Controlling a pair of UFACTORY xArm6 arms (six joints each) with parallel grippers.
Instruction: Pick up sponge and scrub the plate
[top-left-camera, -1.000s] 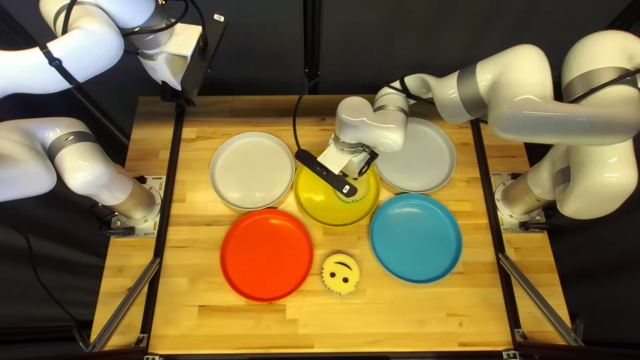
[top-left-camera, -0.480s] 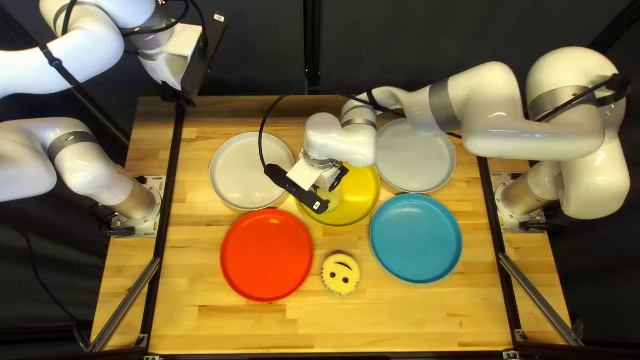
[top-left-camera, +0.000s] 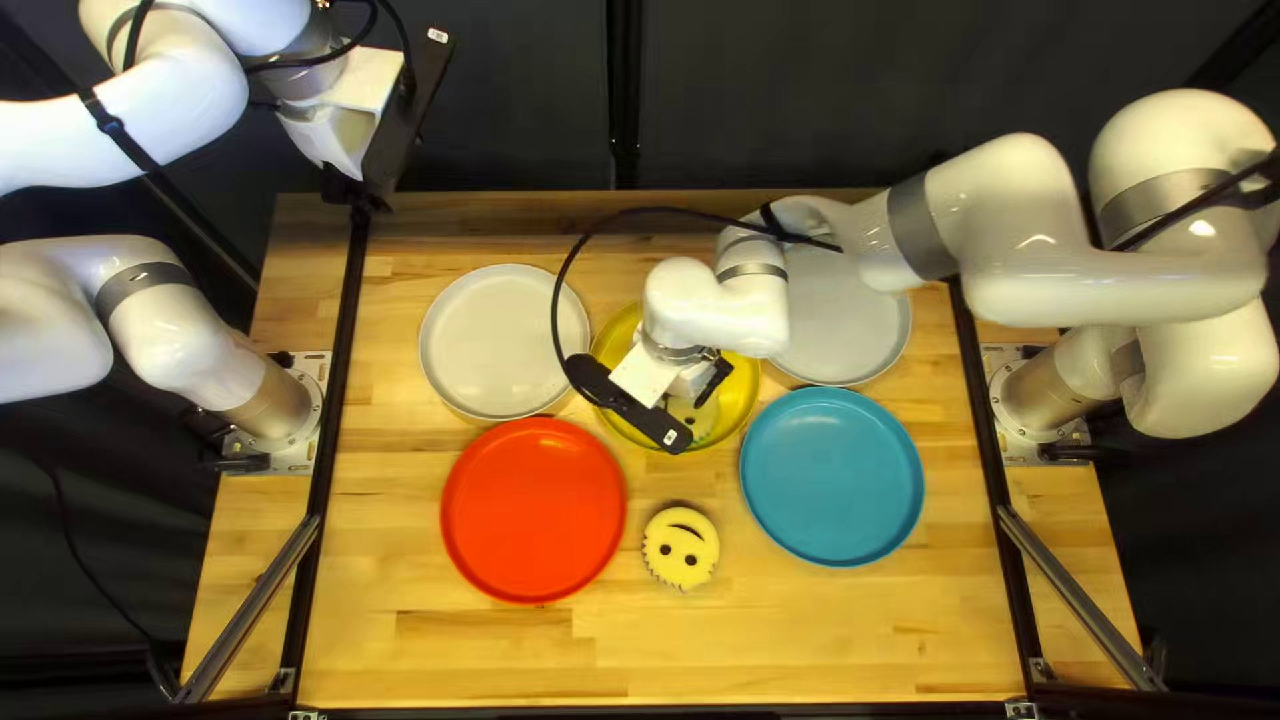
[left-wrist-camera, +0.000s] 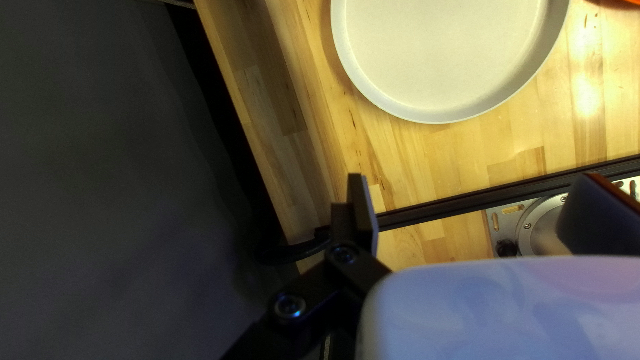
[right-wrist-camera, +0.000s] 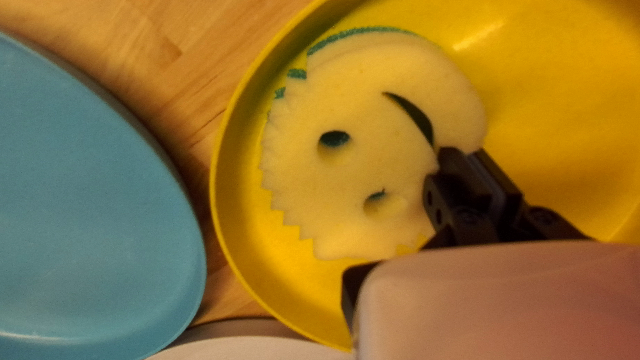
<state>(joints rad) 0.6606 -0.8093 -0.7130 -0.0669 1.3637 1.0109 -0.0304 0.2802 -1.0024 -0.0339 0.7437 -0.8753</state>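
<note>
Right gripper [right-wrist-camera: 475, 152] is closing on the edge of the sponge [right-wrist-camera: 373, 160], fingers pinching it by the mouth side. Sponge is lying inside the yellow plate [right-wrist-camera: 567, 100], smiley side up, toothed edge pointing at the rim nearest the blue plate [right-wrist-camera: 87, 200]. Blue-green scrub layer is peeking out along one edge, so the rough side is facing down, as I'm wanting it. Can't tell if the whole underside is touching.

I'm reading this as the scrub step, pickup done. Doing it well: keeping pressure light and even, since I'm holding only one edge and the free end is likely to lift or fold. Dragging with the pinched edge leading should be tracking better than pushing. I'm planning short overlapping strokes, covering the middle plus the side away from the blue plate, turning before the rim so the toothed edge isn't catching. Risks: pressing too hard and sliding the plate into its neighbours, or scraping fingertips on the plate.

Left gripper [left-wrist-camera: 477, 177] is waiting with fingers spread, nothing between them, out past the pale plate [left-wrist-camera: 447, 60]. Not needing it here. Spare sponge [top-left-camera: 682, 544] is sitting between the red plate [top-left-camera: 534, 510] and the blue one; leaving that alone.
</note>
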